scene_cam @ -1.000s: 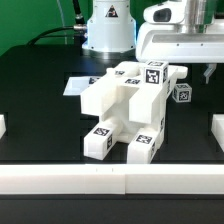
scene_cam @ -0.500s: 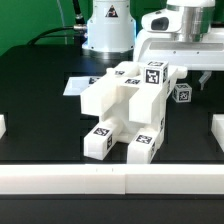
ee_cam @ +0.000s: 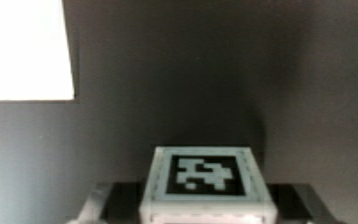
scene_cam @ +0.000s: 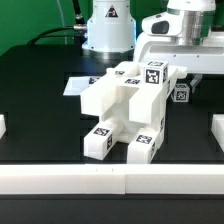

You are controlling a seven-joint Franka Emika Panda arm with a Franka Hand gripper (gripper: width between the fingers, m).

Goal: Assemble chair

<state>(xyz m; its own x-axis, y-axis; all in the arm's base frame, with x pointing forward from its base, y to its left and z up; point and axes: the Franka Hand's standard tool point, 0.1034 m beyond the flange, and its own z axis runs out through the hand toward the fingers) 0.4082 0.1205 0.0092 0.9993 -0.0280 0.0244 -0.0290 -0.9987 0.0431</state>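
Observation:
The chair (scene_cam: 125, 108) stands mid-table as a blocky white assembly of tagged pieces. Behind it, toward the exterior view's right, a small white tagged piece (scene_cam: 181, 93) rests on the black table with my gripper (scene_cam: 185, 84) down over it. The wrist view shows that piece (ee_cam: 206, 178) with a tag facing the camera. It sits between the dark fingers (ee_cam: 114, 197) of my gripper (ee_cam: 206, 203), which press against both of its sides. Two of this piece's tagged faces show in the exterior view.
The marker board (scene_cam: 80, 86) lies flat behind the chair on the exterior view's left. A white rail (scene_cam: 110, 181) runs along the table's front, with white blocks at the left edge (scene_cam: 3, 126) and the right edge (scene_cam: 216, 130). The robot base (scene_cam: 108, 30) stands at the back.
The jaws have closed from wide open onto the small tagged piece. The hand shifted slightly downward. The chair has not moved.

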